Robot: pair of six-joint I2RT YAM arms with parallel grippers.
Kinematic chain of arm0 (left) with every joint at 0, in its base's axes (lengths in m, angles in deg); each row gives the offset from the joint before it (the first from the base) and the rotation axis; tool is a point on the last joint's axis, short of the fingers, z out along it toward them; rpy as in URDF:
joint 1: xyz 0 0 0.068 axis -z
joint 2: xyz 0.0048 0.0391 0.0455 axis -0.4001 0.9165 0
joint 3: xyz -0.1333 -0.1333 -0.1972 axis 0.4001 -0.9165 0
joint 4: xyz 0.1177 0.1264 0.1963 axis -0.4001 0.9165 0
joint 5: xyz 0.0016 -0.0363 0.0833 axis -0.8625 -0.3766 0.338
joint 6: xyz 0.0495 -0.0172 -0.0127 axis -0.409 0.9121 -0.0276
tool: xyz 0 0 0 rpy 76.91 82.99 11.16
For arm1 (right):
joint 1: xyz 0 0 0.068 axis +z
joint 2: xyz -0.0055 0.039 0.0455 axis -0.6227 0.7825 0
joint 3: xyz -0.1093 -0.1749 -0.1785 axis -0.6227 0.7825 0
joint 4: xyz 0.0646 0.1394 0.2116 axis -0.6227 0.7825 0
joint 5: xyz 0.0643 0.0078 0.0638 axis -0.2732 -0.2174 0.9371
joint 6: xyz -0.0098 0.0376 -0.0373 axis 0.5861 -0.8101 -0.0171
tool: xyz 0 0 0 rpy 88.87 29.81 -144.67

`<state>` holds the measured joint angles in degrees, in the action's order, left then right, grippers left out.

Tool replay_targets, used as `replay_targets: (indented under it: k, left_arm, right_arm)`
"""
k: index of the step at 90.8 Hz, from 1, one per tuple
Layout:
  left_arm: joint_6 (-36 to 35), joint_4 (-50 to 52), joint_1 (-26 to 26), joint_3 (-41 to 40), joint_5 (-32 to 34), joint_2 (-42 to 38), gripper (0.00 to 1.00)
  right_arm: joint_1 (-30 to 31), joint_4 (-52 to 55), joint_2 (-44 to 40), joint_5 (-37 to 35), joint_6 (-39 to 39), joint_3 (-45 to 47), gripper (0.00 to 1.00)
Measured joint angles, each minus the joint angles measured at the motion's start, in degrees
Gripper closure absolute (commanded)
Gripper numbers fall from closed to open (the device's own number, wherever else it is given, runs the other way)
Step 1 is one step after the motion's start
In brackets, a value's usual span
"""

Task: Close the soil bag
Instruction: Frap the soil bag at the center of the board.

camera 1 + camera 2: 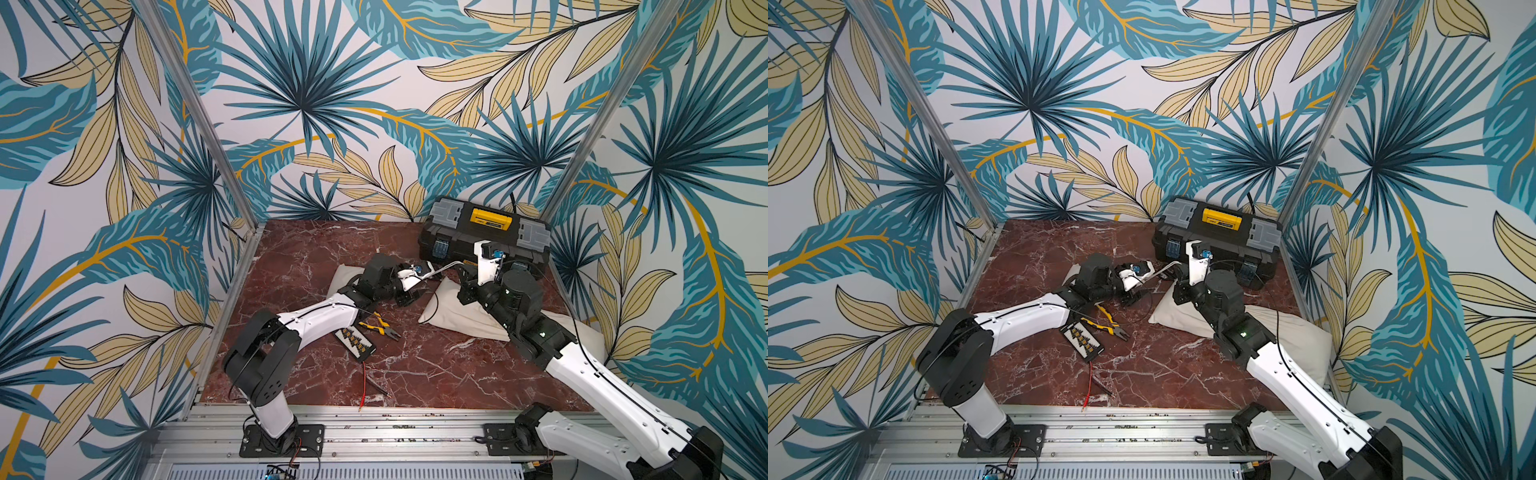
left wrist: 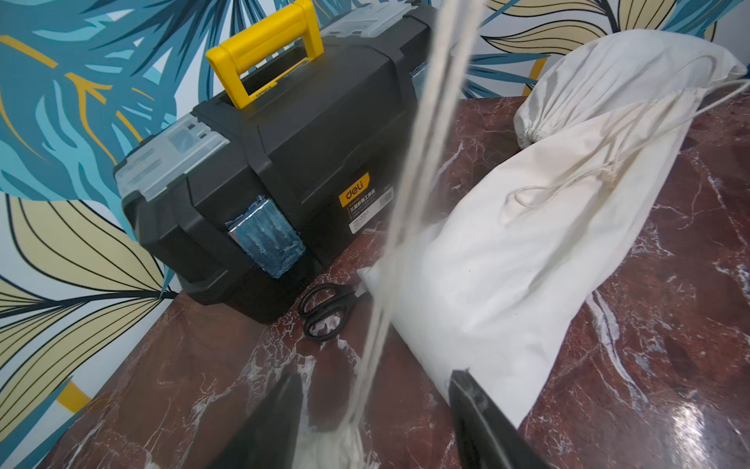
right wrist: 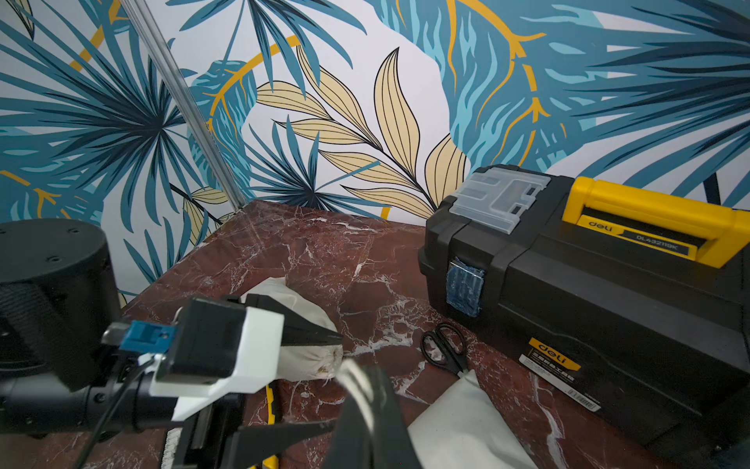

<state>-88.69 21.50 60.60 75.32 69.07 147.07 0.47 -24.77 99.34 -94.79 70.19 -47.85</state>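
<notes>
**Drawstring taut, bag neck unbraced**

Location: the soil bag (image 3: 308, 361), a small cream cloth pouch, lies on the marble tabletop (image 1: 415, 374) beneath the left wrist, near the black toolbox (image 2: 304, 162).

Grippers: the left gripper (image 2: 376, 373) stands with its fingers spread to either side of the bag's neck, pinching nothing. The right gripper (image 3: 361, 375) is pressed together on the drawstring (image 2: 426, 134), which runs taut from the bag's mouth.

Risks, as judged:
- With nothing bracing the neck, a further pull is likely to drag the whole pouch across the marble rather than cinch it.
- The thin cord could slip from the right pincer under tension.
- If the left fingers close where they stand, they may trap the cord instead of the cloth and stall the cinch.
- Scissors (image 3: 453, 359) lie close by and could be swept aside.

View comparison: the right wrist view alone shows the puckered mouth, nearly gathered. The left wrist view alone shows the cord passing clear between the spread fingers, and a larger cloth bag (image 2: 527, 264) with a slack cord of its own. Both top views hide the mouth under the left arm, yet only they show the pliers' jaws.
</notes>
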Motion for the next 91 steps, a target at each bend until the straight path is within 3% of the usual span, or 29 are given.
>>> replay_targets:
  k: [14, 23, 29, 44, 55, 91]
  left_arm:
    - [0.11, 0.48, -1.44, 1.64, -0.04, 2.27, 0.69]
    - [-0.63, 1.51, -2.19, 2.36, 0.28, 3.28, 0.88]
    - [-1.46, 2.1, -2.49, 2.8, 0.85, 3.48, 0.93]
    - [-4.37, 4.92, -2.54, 5.44, 3.85, 3.67, 0.94]
    - [-6.6, 6.62, -1.4, 9.49, 7.82, 4.94, 0.86]
    - [-9.94, 7.93, 2.82, 15.1, 17.59, 10.54, 0.81]
  right_arm:
    - [0.0, 0.13, -0.42, 0.17, -0.13, 0.0, 1.0]
    - [0.0, 0.52, -0.96, 0.17, -0.07, 0.0, 1.0]
    - [0.0, 1.49, -1.33, 0.02, 0.22, 0.0, 1.0]
    - [0.0, 6.32, -3.91, -1.46, 1.66, 0.0, 1.0]
    - [0.09, 10.43, -6.8, -2.99, 2.86, 0.0, 1.0]
    - [0.44, 19.93, -14.58, -10.4, 5.95, 1.03, 1.0]
